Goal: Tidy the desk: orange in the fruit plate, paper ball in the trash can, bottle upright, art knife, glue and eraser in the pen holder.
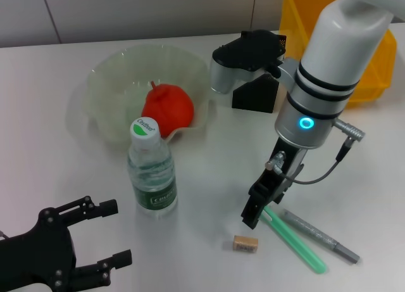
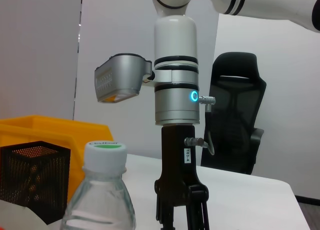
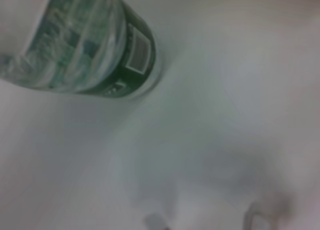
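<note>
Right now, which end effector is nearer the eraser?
Right. The right end effector hangs just above the eraser, slightly behind it. The left end effector sits well off to the eraser's left, beyond the upright bottle.

Black office chair [image 2: 235,115] behind white table [image 1: 76,178].

Head cam looks down over the white desk [image 1: 76,184]; both wrist cams sit low, sharing the clear green-labelled plastic bottle [image 1: 152,171] around 9 o'clock.
</note>
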Robot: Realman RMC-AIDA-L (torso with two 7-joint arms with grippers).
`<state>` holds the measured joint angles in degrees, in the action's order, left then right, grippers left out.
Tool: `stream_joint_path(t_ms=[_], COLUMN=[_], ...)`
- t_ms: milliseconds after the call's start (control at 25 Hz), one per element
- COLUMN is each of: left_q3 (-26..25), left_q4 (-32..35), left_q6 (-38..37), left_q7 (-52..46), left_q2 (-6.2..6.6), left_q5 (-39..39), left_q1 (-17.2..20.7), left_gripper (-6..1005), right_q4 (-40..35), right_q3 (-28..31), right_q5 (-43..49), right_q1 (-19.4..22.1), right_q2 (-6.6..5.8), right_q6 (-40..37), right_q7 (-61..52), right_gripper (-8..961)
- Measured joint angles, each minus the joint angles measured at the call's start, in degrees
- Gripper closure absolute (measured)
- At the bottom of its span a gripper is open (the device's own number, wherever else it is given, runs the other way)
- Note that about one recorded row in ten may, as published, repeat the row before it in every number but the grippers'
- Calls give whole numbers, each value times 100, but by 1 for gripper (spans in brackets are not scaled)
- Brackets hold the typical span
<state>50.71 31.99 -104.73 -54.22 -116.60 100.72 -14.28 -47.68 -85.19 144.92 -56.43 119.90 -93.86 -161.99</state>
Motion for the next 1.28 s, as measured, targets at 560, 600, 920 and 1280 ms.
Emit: stream_joint_path(t_ms=[560, 600, 920, 1280], left_q3=[-27, -26, -36, -45], left_q4=[0, 0, 0, 0], left_q6=[-4, -3, 33, 40], left_q7=[59, 60, 69, 70], left_q2=[-11, -11, -20, -21], left_q5=[0, 0, -1, -1], left_q1=[29, 29, 31, 31], left_gripper=[216, 216, 216, 216], right_q4=[187, 188, 171, 194], right_q3=[-456, -480, -467, -497], right_q5=[-45, -45, -45, -45], right_q1=[-6, -8, 5, -21], right_q2=[-2, -2, -2, -2], right_q6=[228, 230, 279, 315], right_q7=[-211, -221, -243, -246], right_gripper=[290, 293, 357, 524])
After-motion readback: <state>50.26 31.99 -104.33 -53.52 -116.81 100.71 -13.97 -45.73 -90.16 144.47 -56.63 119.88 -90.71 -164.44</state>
